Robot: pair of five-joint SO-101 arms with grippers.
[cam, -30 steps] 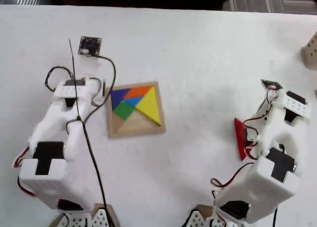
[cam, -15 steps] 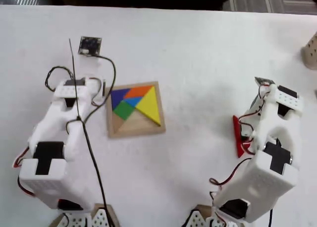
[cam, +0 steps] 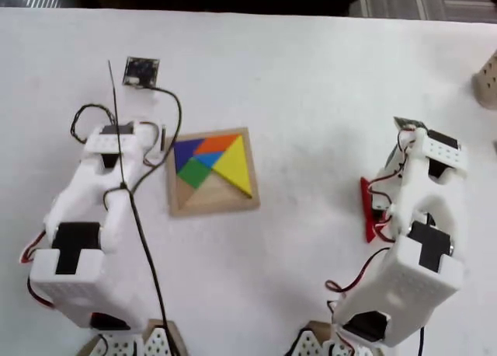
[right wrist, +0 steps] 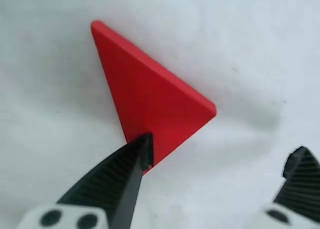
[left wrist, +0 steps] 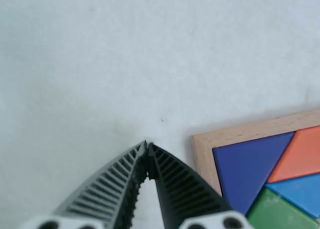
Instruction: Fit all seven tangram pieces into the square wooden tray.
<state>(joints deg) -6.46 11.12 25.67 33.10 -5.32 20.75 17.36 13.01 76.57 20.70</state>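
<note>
Nearest, the right tool (right wrist: 222, 154) is spread wide, one finger (right wrist: 125, 176) touching an edge of the red triangle (right wrist: 150, 94), probably lining up a pinch. The triangle lies on the white worktop (cam: 311, 99), well apart from the wooden tray (cam: 211, 197), long axis near-to-far, a sharp corner aimed away from the tool. Farther, that tray has a bare gap. The left tool (left wrist: 148, 150), closed, sits beside its corner, likely parked clear.

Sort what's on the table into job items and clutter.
Job: tray; coloured pieces fitted in it; loose red triangle.
Clutter: small black board; its cable; tan object.
</note>
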